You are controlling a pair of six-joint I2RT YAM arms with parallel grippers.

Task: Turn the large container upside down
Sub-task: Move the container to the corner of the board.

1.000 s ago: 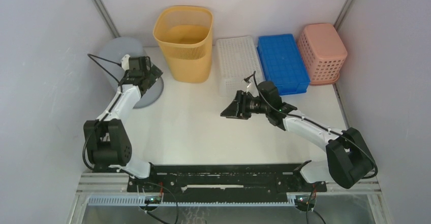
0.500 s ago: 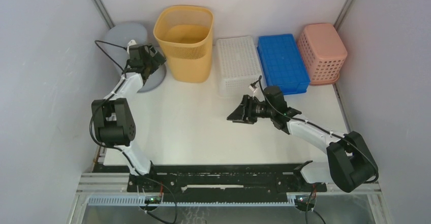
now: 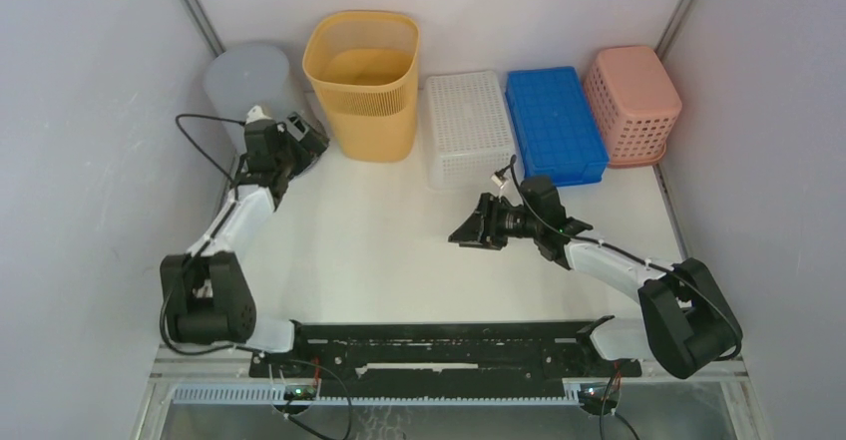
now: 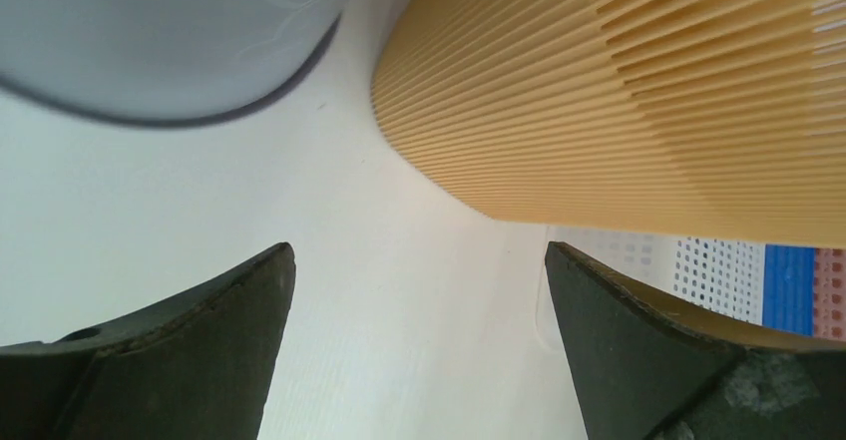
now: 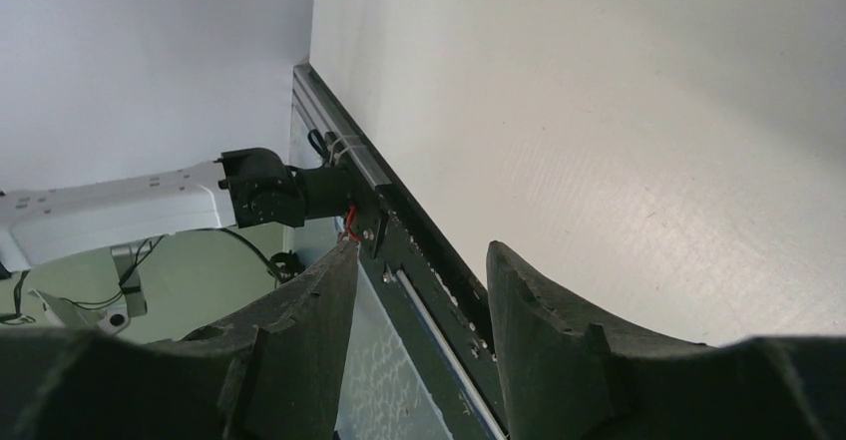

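Yellow bin [image 4: 619,91] ribbed plastic; grey container [image 4: 150,31] smooth, glossy.

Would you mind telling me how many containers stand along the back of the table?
5: grey bin far left, yellow wastebasket beside it, then white perforated basket, blue crate, and pink basket far right. None appears hidden.

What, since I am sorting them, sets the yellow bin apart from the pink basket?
The yellow bin stands open end up; the pink basket sits bottom up. The yellow bin looks bigger and deeper than the pink basket. Both have pierced plastic walls.
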